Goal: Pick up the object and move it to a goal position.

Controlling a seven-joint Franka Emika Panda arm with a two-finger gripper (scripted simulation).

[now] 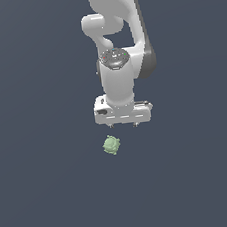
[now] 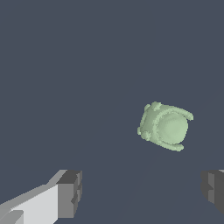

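Approach stage: white two-finger gripper (image 1: 123, 126) above the small pale green, knobbly round object (image 1: 111, 145), no contact

The wrist view shows the dark grey finger pads (image 2: 70, 192) set wide apart with nothing between them, an opening that gives clearance to straddle the object (image 2: 166, 126). The object lies on the flat dark blue-grey ground (image 1: 50, 194), just beside the gripper and offset from the gap, so the grasp probably requires lateral alignment before descent
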